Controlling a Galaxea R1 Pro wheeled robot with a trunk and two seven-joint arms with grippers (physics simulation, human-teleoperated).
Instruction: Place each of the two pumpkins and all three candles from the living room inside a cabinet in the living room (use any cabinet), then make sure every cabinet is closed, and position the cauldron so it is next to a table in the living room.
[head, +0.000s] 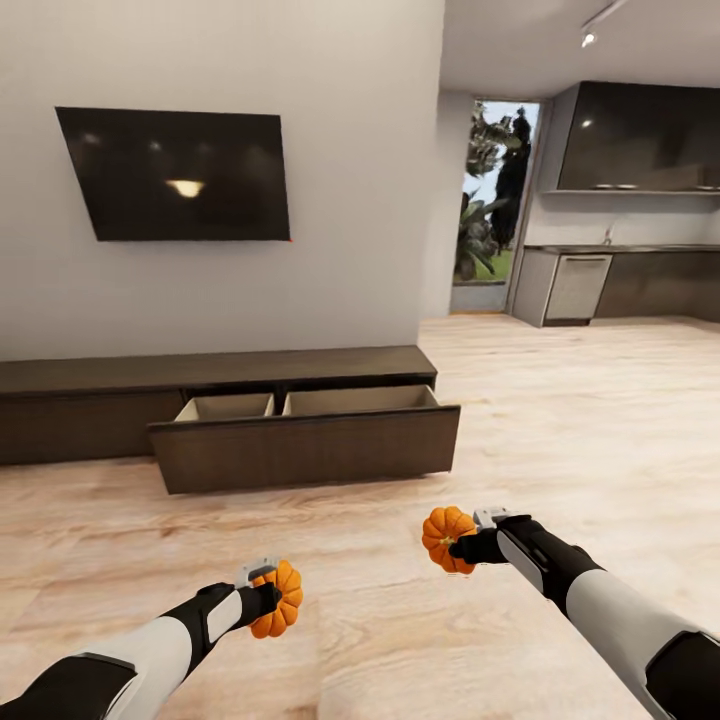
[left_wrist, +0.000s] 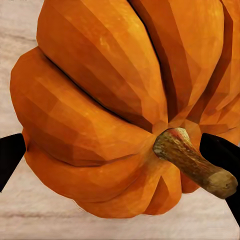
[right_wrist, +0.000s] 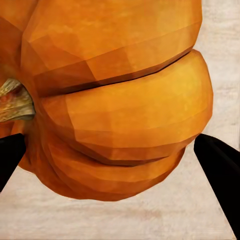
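Note:
Each of my grippers holds a bright-orange ribbed pumpkin above the wooden floor. My left gripper (head: 270, 598) is shut on one pumpkin (head: 279, 600), which looms large with its brown stem in the left wrist view (left_wrist: 120, 110). My right gripper (head: 462, 545) is shut on the other pumpkin (head: 446, 538), seen close up in the right wrist view (right_wrist: 110, 110). Ahead stands the long low dark-brown cabinet (head: 90, 385) against the wall, its wide drawer (head: 305, 448) pulled out and showing two pale compartments. Candles, cauldron and table are out of view.
A black TV (head: 175, 172) hangs on the wall above the cabinet. At the right rear are a kitchen counter (head: 610, 285) with dark cupboards and a glass door to the garden. Light wood floor (head: 560, 420) stretches between me and the cabinet.

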